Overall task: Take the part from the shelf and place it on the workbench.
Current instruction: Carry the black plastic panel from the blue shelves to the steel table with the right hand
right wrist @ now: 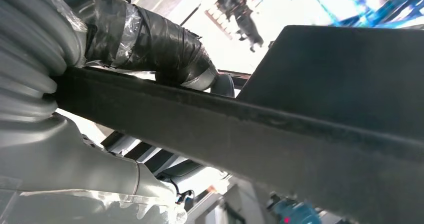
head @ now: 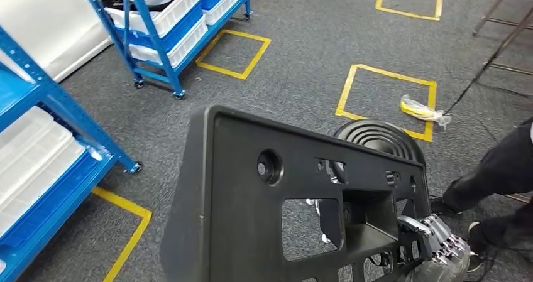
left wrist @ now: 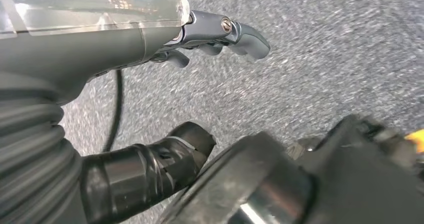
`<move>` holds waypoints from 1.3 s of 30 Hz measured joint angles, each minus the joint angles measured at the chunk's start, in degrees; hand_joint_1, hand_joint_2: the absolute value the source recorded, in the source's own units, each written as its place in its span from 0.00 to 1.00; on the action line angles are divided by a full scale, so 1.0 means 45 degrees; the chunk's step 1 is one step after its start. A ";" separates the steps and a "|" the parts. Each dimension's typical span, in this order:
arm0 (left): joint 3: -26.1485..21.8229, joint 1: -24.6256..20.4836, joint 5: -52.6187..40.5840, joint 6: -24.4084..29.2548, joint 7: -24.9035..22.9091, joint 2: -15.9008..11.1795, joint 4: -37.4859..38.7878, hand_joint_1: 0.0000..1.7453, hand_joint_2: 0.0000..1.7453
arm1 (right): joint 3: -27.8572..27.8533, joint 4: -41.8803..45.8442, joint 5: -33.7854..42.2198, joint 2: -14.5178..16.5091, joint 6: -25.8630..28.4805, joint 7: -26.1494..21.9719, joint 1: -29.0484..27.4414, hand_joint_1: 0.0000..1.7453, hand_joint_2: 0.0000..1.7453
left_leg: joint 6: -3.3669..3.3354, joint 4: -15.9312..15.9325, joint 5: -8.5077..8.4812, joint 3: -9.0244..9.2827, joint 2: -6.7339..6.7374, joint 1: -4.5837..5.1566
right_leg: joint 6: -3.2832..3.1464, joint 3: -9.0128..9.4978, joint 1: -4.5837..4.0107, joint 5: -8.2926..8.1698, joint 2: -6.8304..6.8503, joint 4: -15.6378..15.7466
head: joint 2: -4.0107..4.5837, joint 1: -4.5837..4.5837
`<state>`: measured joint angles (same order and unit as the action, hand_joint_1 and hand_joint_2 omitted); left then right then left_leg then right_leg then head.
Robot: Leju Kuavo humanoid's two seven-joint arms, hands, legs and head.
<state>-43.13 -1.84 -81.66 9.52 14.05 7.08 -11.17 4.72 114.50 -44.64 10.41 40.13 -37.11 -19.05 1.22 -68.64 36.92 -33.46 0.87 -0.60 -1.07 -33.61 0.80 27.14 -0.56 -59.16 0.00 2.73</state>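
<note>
Black, flat plastic panel with cut-outs (head: 251, 206): our right hand (head: 434, 235) grips its edge. Our left hand (left wrist: 150, 39) holds nothing, fingers loosely apart above grey carpet (left wrist: 325, 49).

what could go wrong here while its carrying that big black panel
The large black plastic panel is held at one edge by the right robot hand, so it could twist or slip out. The left robot hand hangs free over the carpet and gives no support. The panel also blocks much of the head view, and a person's leg and a blue shelf rack stand close enough to be bumped.
</note>
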 joint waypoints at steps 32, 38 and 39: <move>-0.0045 -0.0010 0.0000 0.0055 -0.0036 0.0005 0.0000 0.00 1.00 | -0.0827 0.0368 0.0408 0.0132 0.0000 0.0000 -0.0221 1.00 1.00 | -0.0145 0.1692 -0.0910 0.0774 0.0744 0.0085 | 0.0111 0.0034 0.0010 0.0106 0.0402 -0.0053 | 0.0000 0.0032; -0.0056 0.0081 0.0000 0.0024 0.0011 -0.0008 0.0000 0.00 1.00 | -0.1096 0.0213 0.0658 0.0151 -0.0001 0.0000 -0.0173 1.00 1.00 | -0.0331 0.1450 -0.1413 0.0477 -0.0717 0.0065 | 0.0012 -0.0001 -0.0068 0.0030 -0.0953 -0.0125 | 0.0000 0.0034; -0.0056 0.0078 0.0000 0.0017 0.0023 -0.0015 0.0000 0.00 1.00 | -0.1117 0.0176 0.0678 0.0149 -0.0002 0.0000 -0.0153 1.00 1.00 | -0.0371 0.1990 -0.1581 0.0689 -0.0939 0.0075 | 0.0078 -0.0051 -0.0054 0.0002 -0.1083 -0.0139 | 0.0000 0.0034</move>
<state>-43.39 -1.49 -81.66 9.60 14.16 7.02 -11.17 -0.31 115.30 -41.58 11.08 40.12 -37.11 -19.73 -0.45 -59.69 29.81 -30.36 -3.36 -0.26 -0.72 -33.84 0.56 27.15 -5.43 -59.79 0.00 2.88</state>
